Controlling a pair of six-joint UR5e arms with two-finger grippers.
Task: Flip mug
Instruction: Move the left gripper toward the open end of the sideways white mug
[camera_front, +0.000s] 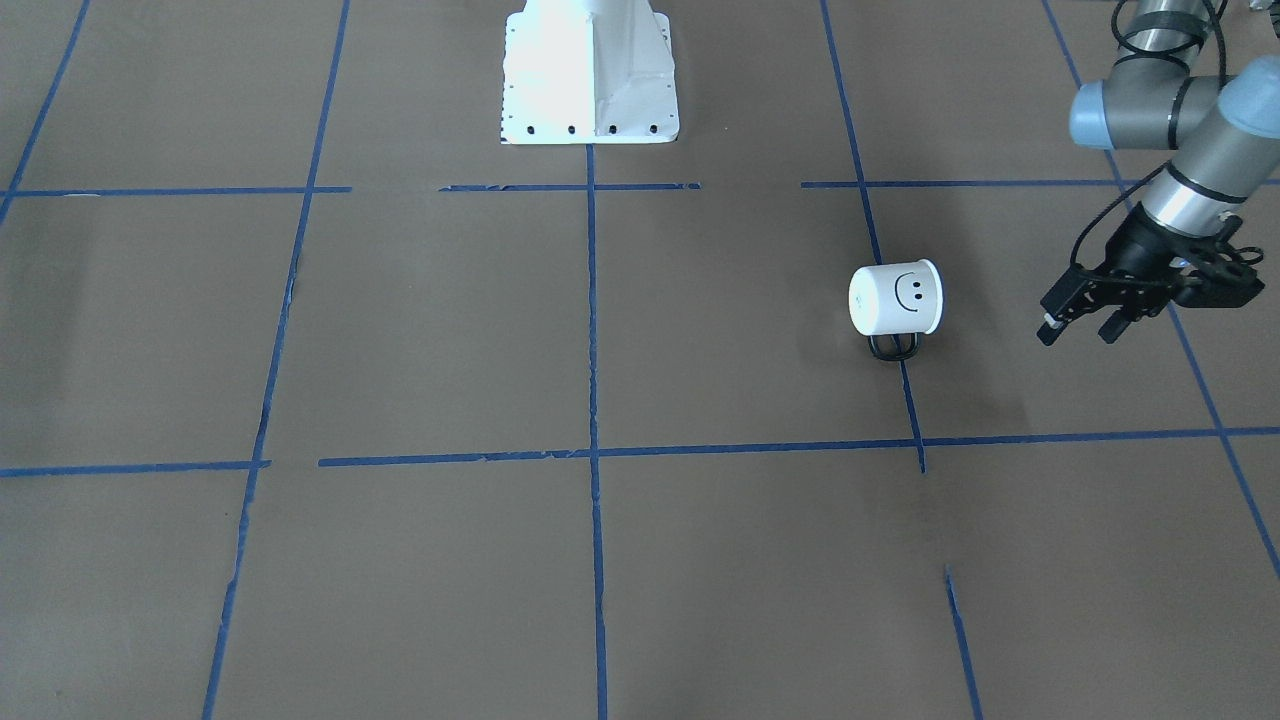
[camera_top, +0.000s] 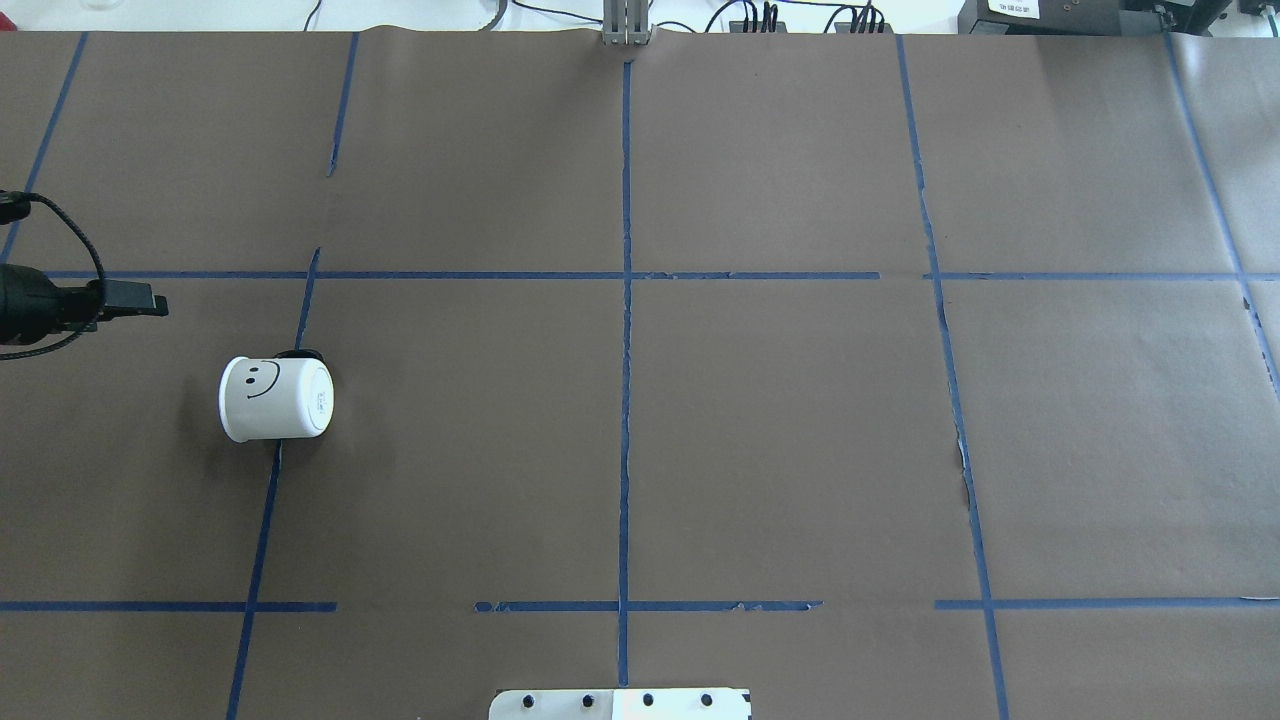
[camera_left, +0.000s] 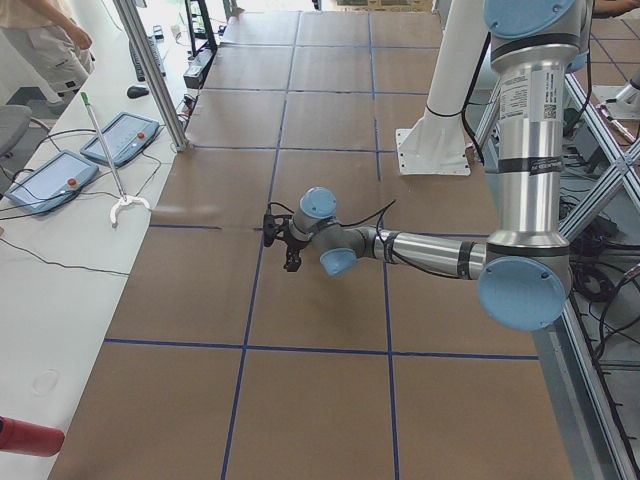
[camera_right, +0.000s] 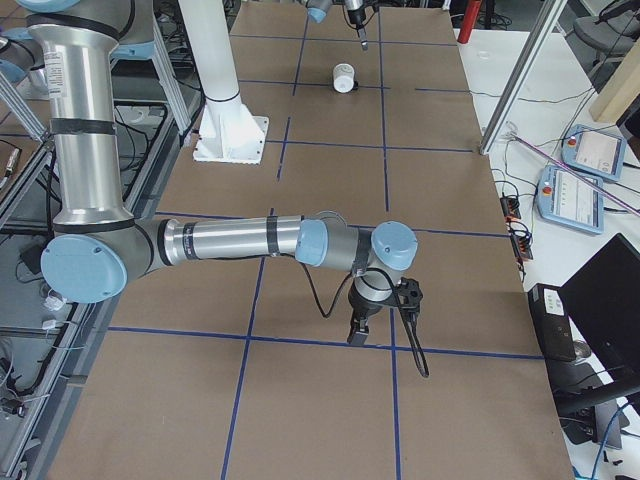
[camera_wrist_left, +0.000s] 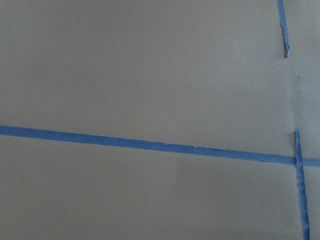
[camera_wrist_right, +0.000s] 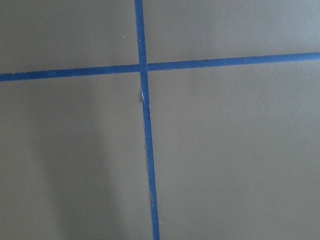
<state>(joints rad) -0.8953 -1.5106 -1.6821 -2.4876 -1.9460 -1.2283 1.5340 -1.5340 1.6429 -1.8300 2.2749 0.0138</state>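
Note:
The white mug (camera_front: 895, 298) with a black smiley face lies on its side on the brown table, smiley up. Its flat base faces the table's middle, its mouth faces my left gripper, and its black handle (camera_front: 893, 346) rests on the far side. It also shows in the overhead view (camera_top: 275, 398) and the right-side view (camera_right: 343, 77). My left gripper (camera_front: 1080, 328) is open and empty, a short way off the mug's mouth end, not touching it. My right gripper (camera_right: 358, 330) shows only in the right-side view, low over the table far from the mug; I cannot tell if it is open.
The white robot pedestal (camera_front: 590, 80) stands at the table's robot-side edge. Blue tape lines (camera_top: 627, 300) grid the brown paper. A side bench with control pendants (camera_right: 575, 190) and metal posts (camera_right: 520, 70) runs along the operators' side.

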